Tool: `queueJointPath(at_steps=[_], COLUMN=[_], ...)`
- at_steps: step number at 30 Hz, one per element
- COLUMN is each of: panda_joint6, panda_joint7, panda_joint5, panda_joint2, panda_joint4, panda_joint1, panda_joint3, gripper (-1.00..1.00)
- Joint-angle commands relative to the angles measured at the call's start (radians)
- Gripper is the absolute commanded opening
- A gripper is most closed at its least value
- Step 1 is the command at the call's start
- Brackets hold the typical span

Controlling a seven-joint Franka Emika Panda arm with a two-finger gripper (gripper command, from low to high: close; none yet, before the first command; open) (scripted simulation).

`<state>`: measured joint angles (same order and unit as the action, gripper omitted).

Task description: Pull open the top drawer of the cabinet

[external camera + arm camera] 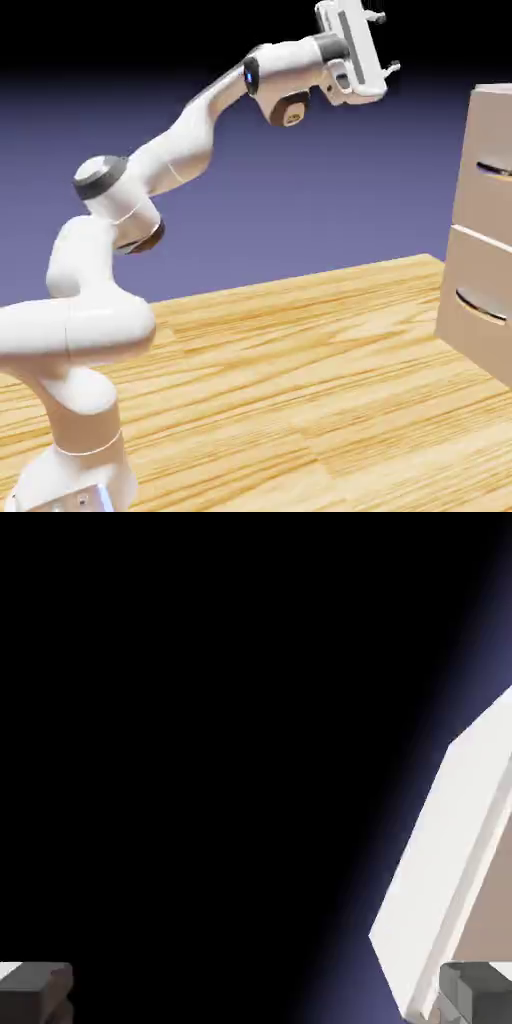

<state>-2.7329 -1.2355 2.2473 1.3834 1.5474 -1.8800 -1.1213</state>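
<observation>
Cabinet: a tall, boxy, pale beige-grey cabinet [476, 210] at the exterior view's right edge, standing on the pale striped wooden worktop [250, 370], its two drawer fronts stacked one over the other.
Arm: the white jointed robot arm [180, 155] reaches across toward the cabinet, high over the worktop.
Top drawer: the upper flat beige-grey drawer front [483, 205], closed, directly above its twin, the lower drawer front [465, 290].
Tool: the white two-finger gripper [384, 43], jaws spread wide, nothing between them.
Drawer from tool: lower and farther to the exterior view's right, with a clear gap between. The coming move likely needs a descent and then an approach to the front.
Tool's line: fingers point toward the cabinet's side of the scene but above its top; they probably need tipping down to face the handle.
Handle: the dark curved slot handle [494, 170] on the upper front, below the fingertips' level.
Cut off: the cabinet's far side and part of the handle run out of the exterior view.
Hand view: mostly black; only a pale top corner of the cabinet and a sliver of beige front show at the right, no handle. Exact alignment with the slot cannot be told.
</observation>
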Motion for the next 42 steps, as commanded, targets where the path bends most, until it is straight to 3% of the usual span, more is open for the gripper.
queueJointPath(at_steps=[1,10,22,23,24,42], panda_joint6=[0.006,0.058,-0.075,-0.075,-0.075,0.17], panda_joint7=[-0.009,-0.094,-0.3,-0.3,-0.3,-0.089], panda_joint5=[0.043,0.429,0.324,0.324,0.324,0.469], panda_joint2=[0.016,0.155,0.167,0.167,0.167,0.222], panda_joint4=[-0.024,-0.241,-0.636,-0.636,-0.636,0.016], panda_joint1=[-0.036,-0.362,-0.612,-0.612,-0.612,-0.219], panda_joint3=[-0.022,-0.214,-0.18,-0.18,-0.18,-0.165], gripper=[0.0,0.0,0.0,-1.0,-1.0,-1.0])
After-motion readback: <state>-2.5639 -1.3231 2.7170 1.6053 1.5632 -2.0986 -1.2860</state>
